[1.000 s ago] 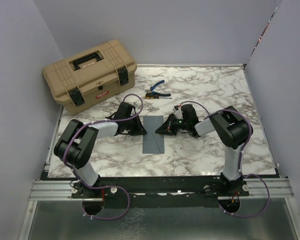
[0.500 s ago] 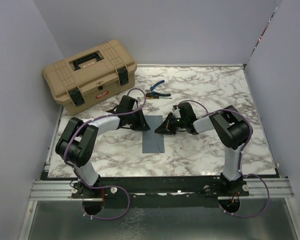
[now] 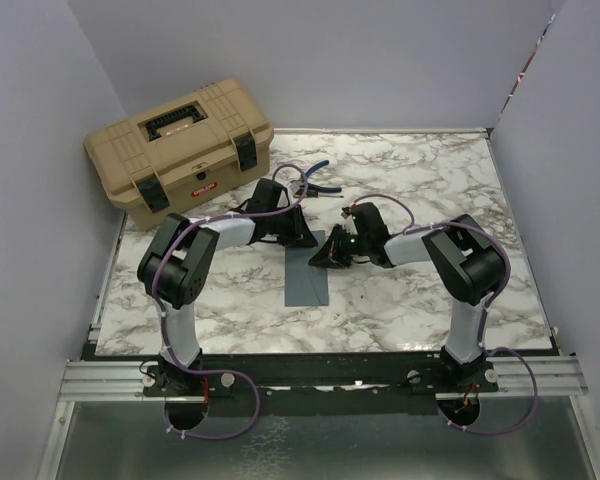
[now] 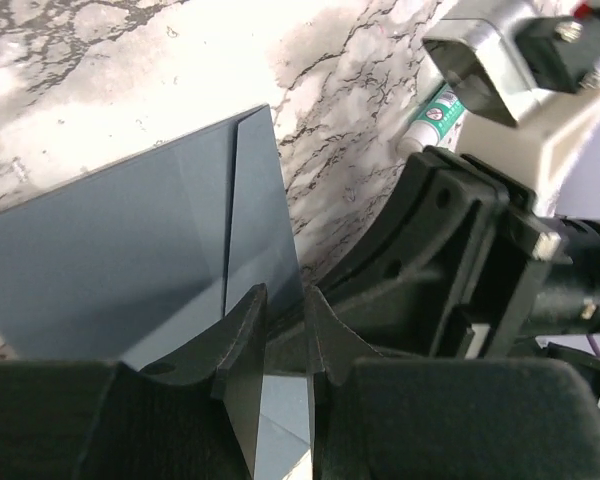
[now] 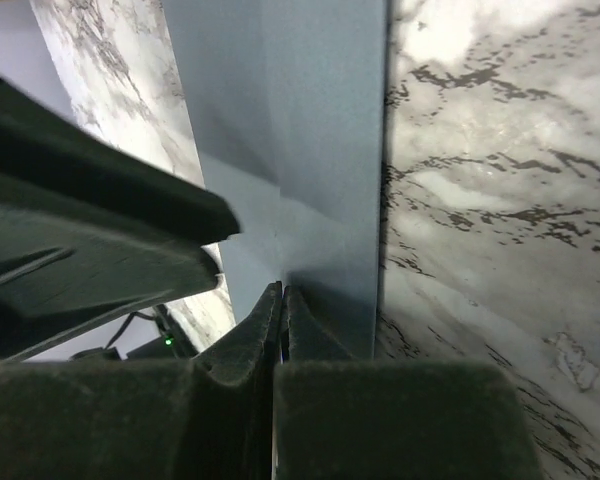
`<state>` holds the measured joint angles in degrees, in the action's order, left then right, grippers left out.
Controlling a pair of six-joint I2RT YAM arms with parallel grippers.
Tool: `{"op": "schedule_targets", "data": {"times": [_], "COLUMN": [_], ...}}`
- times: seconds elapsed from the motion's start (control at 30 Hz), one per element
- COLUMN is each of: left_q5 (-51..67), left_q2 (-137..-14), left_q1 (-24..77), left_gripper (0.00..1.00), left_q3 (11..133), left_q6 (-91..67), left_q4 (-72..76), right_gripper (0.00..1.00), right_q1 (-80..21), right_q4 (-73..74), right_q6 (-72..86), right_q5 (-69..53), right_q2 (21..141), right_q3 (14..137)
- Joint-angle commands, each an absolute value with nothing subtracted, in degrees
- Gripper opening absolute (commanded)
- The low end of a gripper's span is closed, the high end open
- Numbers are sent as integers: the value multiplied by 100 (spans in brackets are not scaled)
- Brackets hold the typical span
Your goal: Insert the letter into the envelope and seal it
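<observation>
- The envelope (image 3: 305, 278) lies flat on the marble desk (image 3: 430, 300). A tan toolbox (image 3: 180, 150) stands well off its far-left corner, and blue-handled pliers (image 3: 313, 181) lie beyond its far end.
- The letter shows in no view: no cream sheet on the desk and none protruding from the envelope. Judgement: it is already inside, so the insertion step is done.
- Both wrist views show crisp diagonal and straight fold lines across the slate surface. The flap appears folded down, though whether it is stuck cannot be told. Judgement: only pressing and sealing remain.
- The left fingers (image 4: 245, 340) sit over the envelope's far part. They are slightly parted, the blue-grey paper shows through the gap, and nothing is visibly clamped.
- The right fingers (image 5: 250, 350) are clenched tight together with no paper between them. Their tips sit low over the middle of the envelope's width, toward its far end, and contact with the paper cannot be confirmed.
- Compared with a second ago, the left arm has swung from over the envelope's left part to its far part, and its fingers have eased apart.
- The right fingers remain over the middle of the envelope's width and have closed fully.
- The envelope has not shifted.
</observation>
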<state>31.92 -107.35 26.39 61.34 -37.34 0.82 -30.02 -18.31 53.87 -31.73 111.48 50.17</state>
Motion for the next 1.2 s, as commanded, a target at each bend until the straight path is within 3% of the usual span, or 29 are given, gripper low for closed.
{"op": "schedule_targets", "data": {"times": [0.0, 0.43, 0.7, 0.97, 1.17], "left_q5": [3592, 3386, 3475, 3639, 3683], "left_q2": [-11053, -11789, -11867, -11949, -12079], "left_q1": [2710, 2694, 2482, 2278, 2210], "left_gripper": [22, 11, 4, 2, 1], "left_q3": [6504, 6189, 6024, 5963, 5993], "left_q6": [-3970, -4011, -4254, -4341, -4313], "left_q4": [290, -153, -253, -259, -258], "right_gripper": [0, 1, 2, 15, 18], "right_q1": [-3068, -3346, -4327, -5130, -5420], "right_q4": [-1514, -1146, 347, 1283, 1757], "right_q6": [4681, 3788, 3038, 2912, 2979], "right_q5": [-2177, -1639, 427, 1598, 1897], "right_q2": [11180, 10770, 10704, 11090, 11172], "right_q3": [4757, 4810, 5259, 5631, 5878]}}
